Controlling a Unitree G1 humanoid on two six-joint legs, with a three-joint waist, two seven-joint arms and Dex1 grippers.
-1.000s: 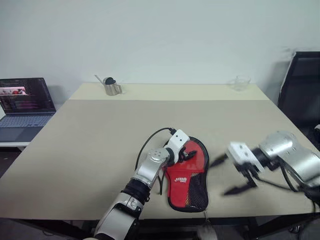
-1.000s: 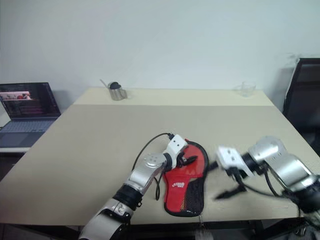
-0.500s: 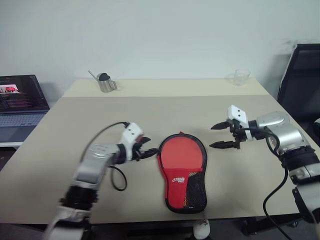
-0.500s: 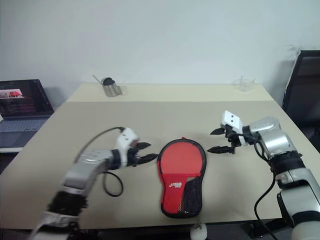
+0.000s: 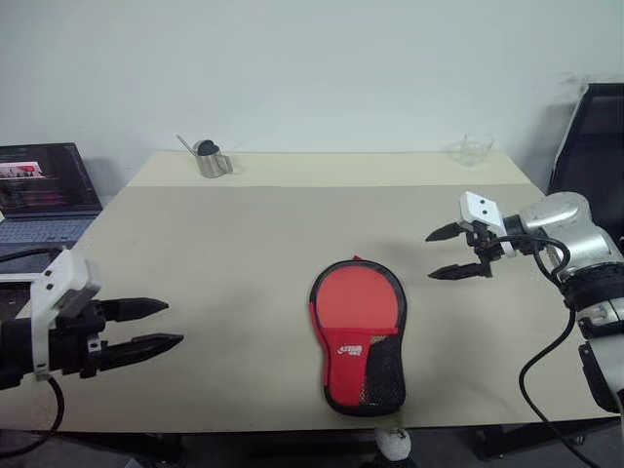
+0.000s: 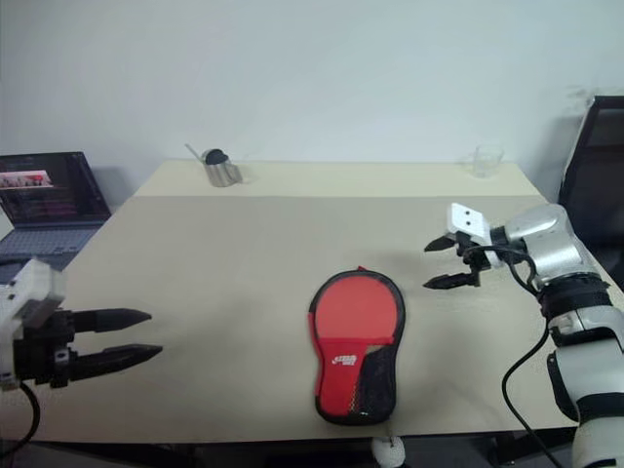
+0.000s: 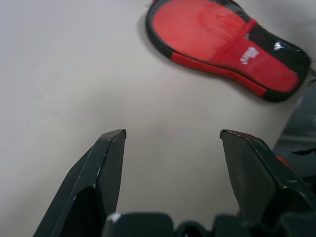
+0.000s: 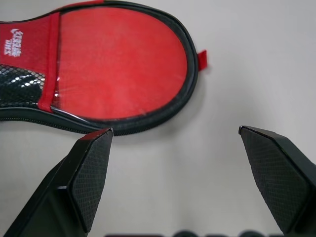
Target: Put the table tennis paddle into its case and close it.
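My right gripper (image 5: 456, 253) hangs wide open and empty just right of the case (image 5: 358, 331) (paddle showing red through its window, zip looking shut), left gripper (image 5: 144, 326) open too, so I'd check the zip gently.

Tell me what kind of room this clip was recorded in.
Probably an office or lab workspace: a large plain beige table against a bare white wall, an open laptop on a side desk, and a black office chair at the right edge.
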